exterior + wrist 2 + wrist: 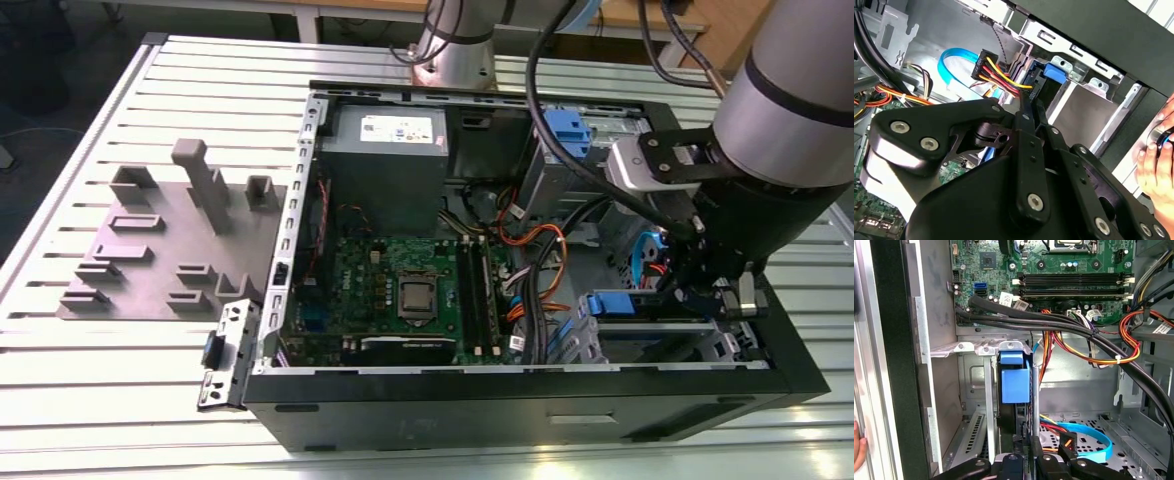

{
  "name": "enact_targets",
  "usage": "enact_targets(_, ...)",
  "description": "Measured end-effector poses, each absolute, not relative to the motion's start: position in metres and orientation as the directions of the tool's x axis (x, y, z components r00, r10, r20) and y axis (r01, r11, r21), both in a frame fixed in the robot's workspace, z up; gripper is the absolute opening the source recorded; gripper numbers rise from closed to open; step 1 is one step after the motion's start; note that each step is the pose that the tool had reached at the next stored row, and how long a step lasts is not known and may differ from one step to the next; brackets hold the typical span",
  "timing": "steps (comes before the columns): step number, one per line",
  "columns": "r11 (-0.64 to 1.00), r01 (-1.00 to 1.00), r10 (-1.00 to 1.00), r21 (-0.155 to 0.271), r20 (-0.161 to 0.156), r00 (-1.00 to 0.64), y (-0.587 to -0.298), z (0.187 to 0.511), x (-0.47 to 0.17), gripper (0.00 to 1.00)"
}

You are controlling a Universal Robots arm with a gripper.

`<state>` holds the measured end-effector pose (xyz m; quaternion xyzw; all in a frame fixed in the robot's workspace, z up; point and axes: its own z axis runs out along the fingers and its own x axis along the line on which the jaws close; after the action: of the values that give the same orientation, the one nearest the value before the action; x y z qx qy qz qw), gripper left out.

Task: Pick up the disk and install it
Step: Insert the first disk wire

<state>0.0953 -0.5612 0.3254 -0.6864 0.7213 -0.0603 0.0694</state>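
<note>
I see the disk [618, 304] standing on edge inside the computer case [534, 395], in the drive cage at the case's front corner, on the exterior view's right. Its blue carrier end faces out of the cage. In the first wrist view the disk [1015, 382] shows as a blue block atop a dark, narrow body, upright between the cage's metal rails, below the motherboard [1054, 270].

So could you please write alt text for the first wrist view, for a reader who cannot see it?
Inside an open computer case, the gripper reaches toward a drive bay where the disk, edge-on in its blue carrier, sits upright. Black and coloured cables cross in front of the green motherboard beyond.
</note>
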Motion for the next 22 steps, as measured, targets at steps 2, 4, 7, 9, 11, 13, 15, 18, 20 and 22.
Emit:
enact_targets(2, 0.05, -0.982, -0.999, -0.182, -0.017, -0.048, -0.561, 0.325, 0.095, 0.16)
enact_targets(4, 0.05, -0.982, -0.999, -0.182, -0.018, -0.048, -0.561, 0.325, 0.095, 0.16)
enact_targets(7, 0.05, -0.982, -0.999, -0.182, -0.018, -0.048, -0.561, 0.325, 0.095, 0.16)
enact_targets(9, 0.05, -0.982, -0.999, -0.182, -0.018, -0.048, -0.561, 0.325, 0.095, 0.18)
enact_targets(11, 0.05, -0.982, -0.999, -0.182, -0.018, -0.048, -0.561, 0.326, 0.095, 0.24)
enact_targets(13, 0.05, -0.982, -0.999, -0.182, -0.018, -0.048, -0.561, 0.329, 0.095, 0.24)
enact_targets(15, 0.05, -0.982, -0.999, -0.182, -0.018, -0.048, -0.561, 0.333, 0.095, 0.24)
enact_targets(18, 0.05, -0.982, -0.999, -0.182, -0.018, -0.048, -0.561, 0.337, 0.095, 0.24)
enact_targets(20, 0.05, -0.982, -0.999, -0.181, -0.018, -0.048, -0.561, 0.337, 0.096, 0.22)
enact_targets(22, 0.05, -0.982, -0.999, -0.181, -0.018, -0.048, -0.561, 0.337, 0.096, 0.11)
